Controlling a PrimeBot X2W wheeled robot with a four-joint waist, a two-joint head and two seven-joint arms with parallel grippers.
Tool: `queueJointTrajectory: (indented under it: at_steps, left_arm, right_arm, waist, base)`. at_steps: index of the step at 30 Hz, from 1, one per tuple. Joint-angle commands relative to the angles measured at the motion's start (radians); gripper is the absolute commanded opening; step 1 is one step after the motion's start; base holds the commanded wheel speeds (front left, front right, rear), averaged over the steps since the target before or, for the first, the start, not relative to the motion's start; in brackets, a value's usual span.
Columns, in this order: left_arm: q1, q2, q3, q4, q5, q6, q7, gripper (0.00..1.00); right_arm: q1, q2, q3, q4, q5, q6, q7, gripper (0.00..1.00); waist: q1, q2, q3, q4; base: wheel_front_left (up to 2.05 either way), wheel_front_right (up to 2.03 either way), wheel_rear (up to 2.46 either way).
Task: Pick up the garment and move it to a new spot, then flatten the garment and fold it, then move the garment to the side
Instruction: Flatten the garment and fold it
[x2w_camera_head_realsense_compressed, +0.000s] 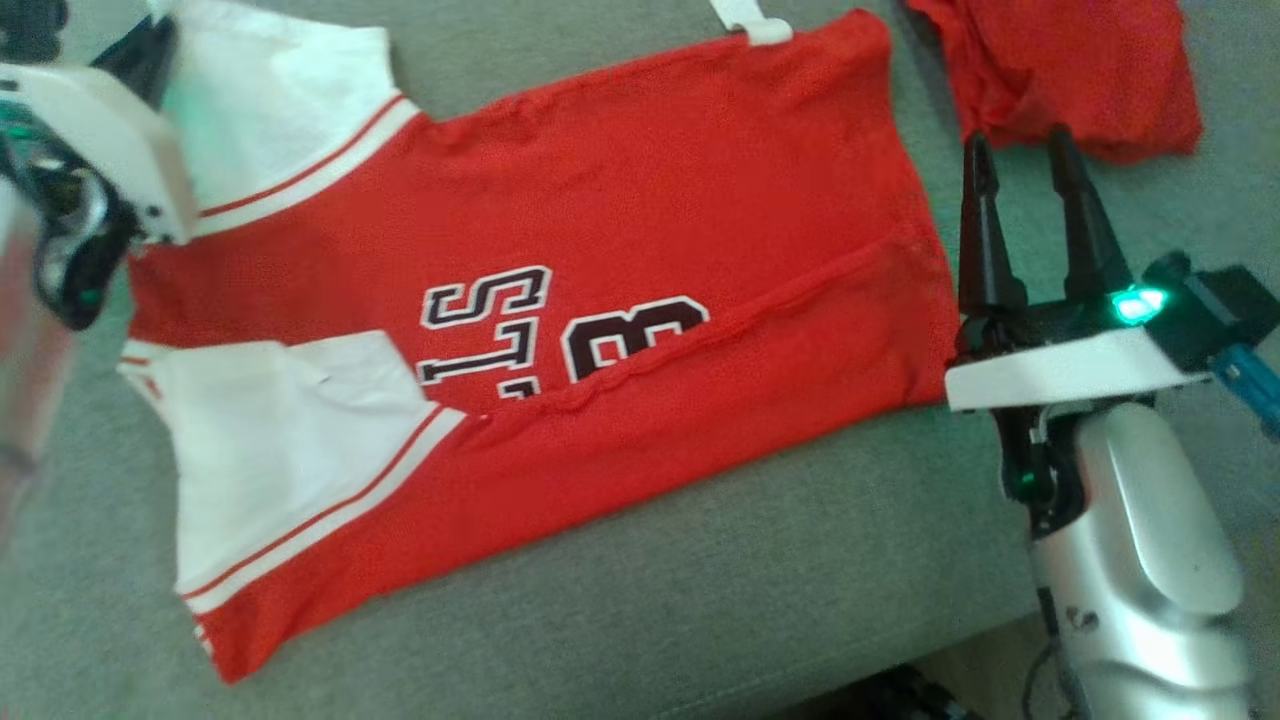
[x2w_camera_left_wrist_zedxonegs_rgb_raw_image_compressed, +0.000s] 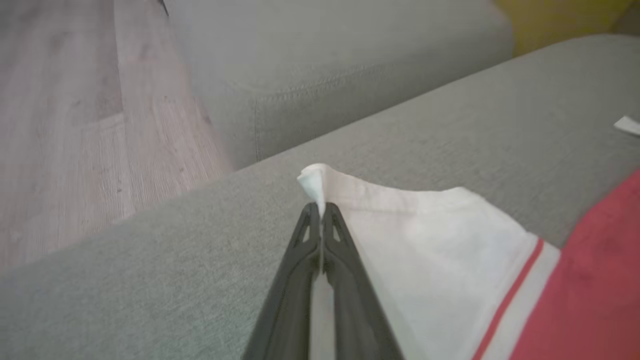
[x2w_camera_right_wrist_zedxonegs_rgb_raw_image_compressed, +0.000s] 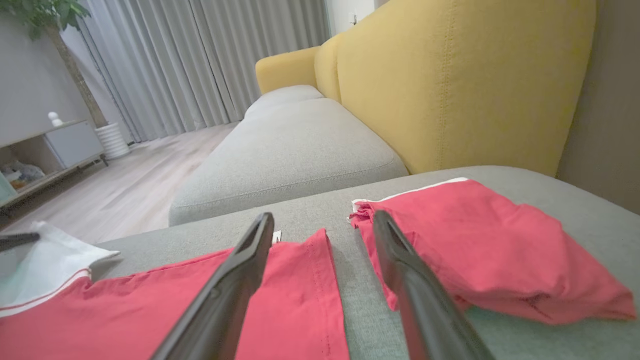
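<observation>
**Left to right.** Left tool (x2w_camera_left_wrist_zedxonegs_rgb_raw_image_compressed: 320, 211), jaws closed on the white sleeve (x2w_camera_left_wrist_zedxonegs_rgb_raw_image_compressed: 425, 240) of the garment (x2w_camera_head_realsense_compressed: 650, 200), a red jersey spread on the grey sofa seat (x2w_camera_head_realsense_compressed: 700, 600). Right tool (x2w_camera_head_realsense_compressed: 1020, 150), jaws apart and empty, just beside the jersey's hem; second red cloth (x2w_camera_head_realsense_compressed: 1080, 70) beyond.

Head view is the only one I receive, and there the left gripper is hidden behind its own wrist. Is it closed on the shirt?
Observer: Yes. The left gripper is shut on the folded corner of the white sleeve.
Operator: Is that corner near the sofa's edge?
Observer: Grey cushion lies past the fingertips, then wooden floor.
Operator: And the other red garment?
Observer: The second red garment lies bunched, with white trim at its far edge, apart from the shirt.
</observation>
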Motion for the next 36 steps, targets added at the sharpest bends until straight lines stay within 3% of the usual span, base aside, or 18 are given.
queueJointTrajectory:
  at_steps: [1,5,10,20,28,36]
  left_arm:
    - [-0.035,0.029,0.035,-0.026,0.008,0.006,-0.022,0.00]
    - [-0.023,-0.010,0.027,-0.061,0.035,0.017,-0.131,0.00]
    - [0.008,-0.039,0.009,-0.148,0.066,0.038,-0.213,0.00]
    - [0.084,-0.044,-0.022,-0.392,0.096,0.102,-0.241,0.00]
    - [0.106,-0.036,-0.034,-0.516,0.093,0.125,-0.216,0.00]
    - [0.101,-0.032,-0.039,-0.566,0.097,0.141,-0.201,0.00]
  right_arm:
    - [-0.030,0.002,0.010,-0.027,-0.016,-0.001,0.008,1.00]
    - [-0.078,-0.008,-0.022,-0.006,-0.089,-0.001,0.082,1.00]
    - [-0.156,-0.071,-0.049,0.058,-0.107,-0.001,0.209,1.00]
    - [-0.332,-0.197,-0.080,0.362,-0.141,-0.001,0.394,1.00]
    - [-0.427,-0.241,-0.043,0.574,-0.169,-0.001,0.415,1.00]
    - [-0.498,-0.257,0.005,0.708,-0.184,-0.001,0.393,1.00]
  waist:
    - [0.0000,0.0000,-0.027,0.033]
    - [0.0000,0.0000,-0.059,0.096]
    - [0.0000,0.0000,-0.078,0.173]
    - [0.0000,0.0000,-0.057,0.287]
    - [0.0000,0.0000,-0.034,0.326]
    - [0.0000,0.0000,-0.012,0.336]
  base:
    - [0.00,0.00,0.00]
    - [0.00,0.00,0.00]
    - [0.00,0.00,0.00]
    - [0.00,0.00,0.00]
    - [0.00,0.00,0.00]
    - [0.00,0.00,0.00]
